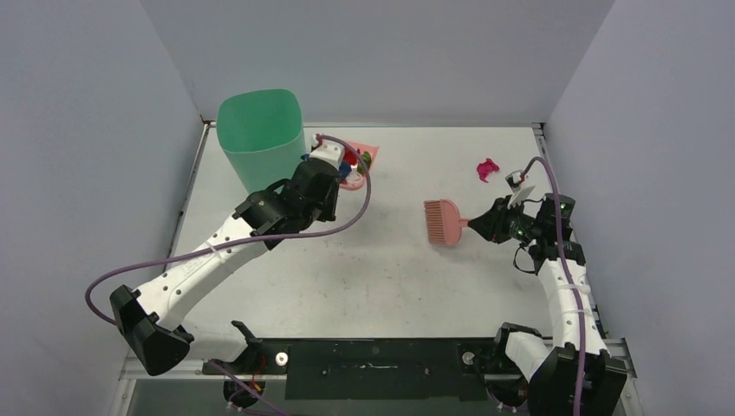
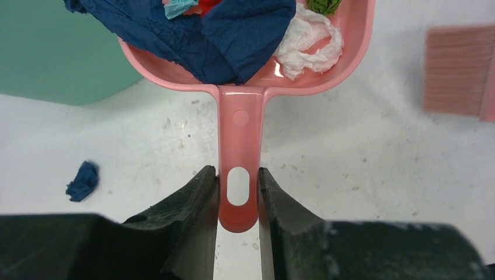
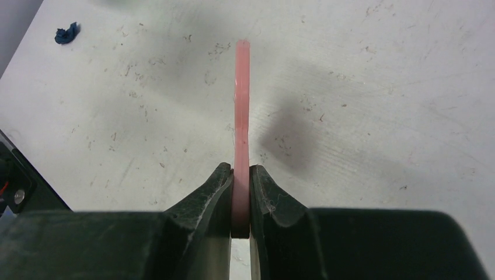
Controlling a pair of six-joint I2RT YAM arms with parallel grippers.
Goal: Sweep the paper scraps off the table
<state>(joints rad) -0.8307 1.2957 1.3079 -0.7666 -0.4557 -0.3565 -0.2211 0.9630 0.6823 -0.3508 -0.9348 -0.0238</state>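
Observation:
My left gripper (image 1: 334, 176) (image 2: 238, 172) is shut on the handle of the pink dustpan (image 1: 354, 180) (image 2: 354, 51), beside the green bin. The pan holds several paper scraps: dark blue (image 2: 233, 35), white (image 2: 309, 42), green (image 2: 324, 4) and light blue (image 2: 178, 7). A dark blue scrap (image 2: 83, 181) (image 3: 67, 33) lies loose on the table (image 1: 390, 277). A magenta scrap (image 1: 488, 169) lies at the back right. My right gripper (image 1: 490, 224) (image 3: 240, 174) is shut on the handle of the pink brush (image 1: 444, 222) (image 3: 241, 111), with the bristles held left of the gripper.
A tall green bin (image 1: 260, 139) (image 2: 52, 52) stands at the back left, behind the left arm. Pale grey walls enclose the table on three sides. A metal rail (image 1: 373, 355) runs along the near edge between the arm bases.

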